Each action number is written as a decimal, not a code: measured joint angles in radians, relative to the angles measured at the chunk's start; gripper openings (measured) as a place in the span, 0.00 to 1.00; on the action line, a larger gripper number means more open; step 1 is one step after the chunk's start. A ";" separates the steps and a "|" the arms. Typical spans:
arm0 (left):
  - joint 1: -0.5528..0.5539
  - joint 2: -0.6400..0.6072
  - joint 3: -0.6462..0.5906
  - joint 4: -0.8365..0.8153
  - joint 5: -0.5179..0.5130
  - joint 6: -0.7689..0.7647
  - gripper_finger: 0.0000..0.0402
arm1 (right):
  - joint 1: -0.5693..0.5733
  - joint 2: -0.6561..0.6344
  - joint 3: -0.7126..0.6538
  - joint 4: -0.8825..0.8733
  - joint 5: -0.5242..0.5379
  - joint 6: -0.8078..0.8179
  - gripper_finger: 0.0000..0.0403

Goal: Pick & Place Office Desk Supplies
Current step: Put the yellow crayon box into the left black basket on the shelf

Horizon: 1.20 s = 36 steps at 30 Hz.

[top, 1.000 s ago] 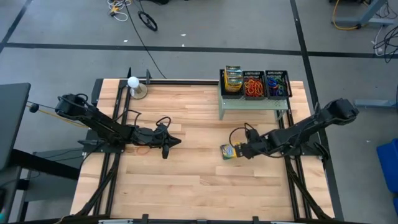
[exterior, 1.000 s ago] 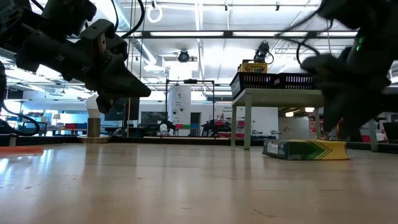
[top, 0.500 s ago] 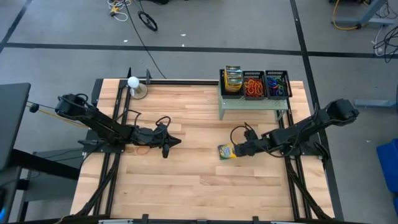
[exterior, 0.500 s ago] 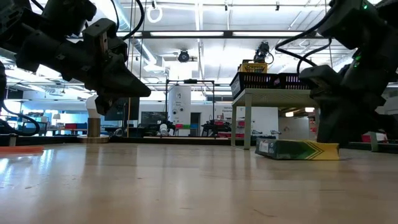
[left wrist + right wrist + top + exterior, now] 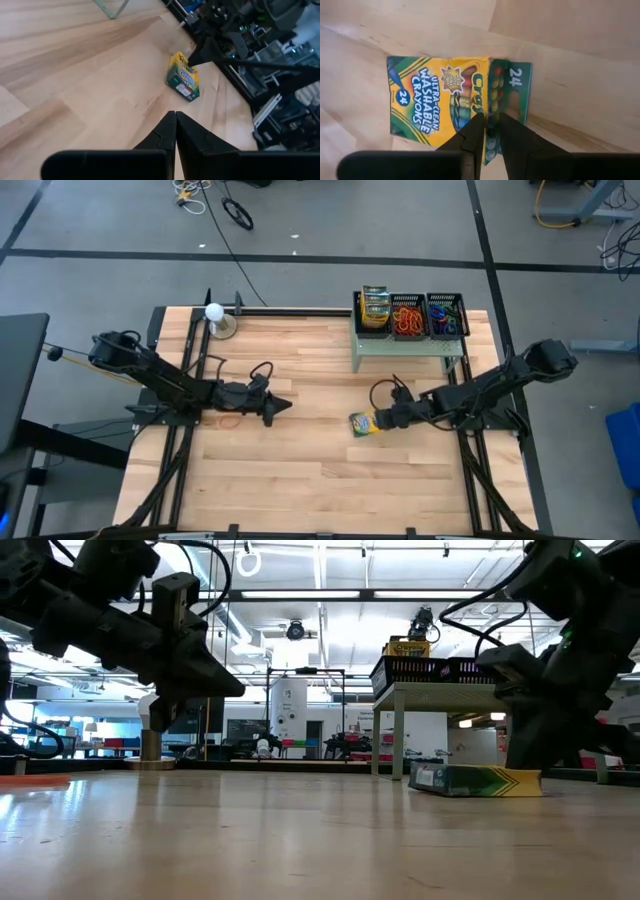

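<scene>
I see crayon box (image 5: 365,424) flat on bench (image 5: 300,480), below shelf (image 5: 405,345). Right gripper (image 5: 489,131) straddles its top flap edge, fingers nearly pinched — grasp judged forming, not confirmed. Left gripper (image 5: 175,116) clenched, empty — parked mid-bench, clear of work.

A pale wooden table (image 5: 300,470) carries everything. At about three o'clock from its middle a yellow-and-green crayon box (image 5: 364,425) lies flat on the boards. A pale green shelf (image 5: 405,345) stands at one o'clock, and a white ball on a stand (image 5: 215,317) at eleven o'clock. An orange rubber band (image 5: 229,420) lies at nine o'clock.
</scene>
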 joint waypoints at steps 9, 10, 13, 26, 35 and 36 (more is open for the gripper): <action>0.028 0.021 0.059 -0.001 0.026 0.043 0.08 | -0.023 0.024 0.000 0.070 -0.046 0.000 0.27; 0.028 0.035 0.073 -0.001 0.026 0.057 0.08 | -0.024 0.035 -0.001 0.080 -0.050 0.000 0.27; 0.028 0.084 0.112 0.000 0.027 0.072 0.08 | -0.024 0.061 -0.001 0.120 -0.057 -0.007 0.23; 0.043 0.206 0.190 -0.002 0.081 0.060 0.09 | -0.024 0.050 0.099 0.003 -0.012 -0.233 0.02; 0.060 0.206 0.190 -0.003 0.091 0.091 0.12 | -0.024 0.050 0.382 -0.383 0.160 -0.651 0.01; 0.059 0.206 0.190 -0.003 0.091 0.098 0.12 | -0.024 0.050 0.413 -0.413 0.179 -0.698 0.01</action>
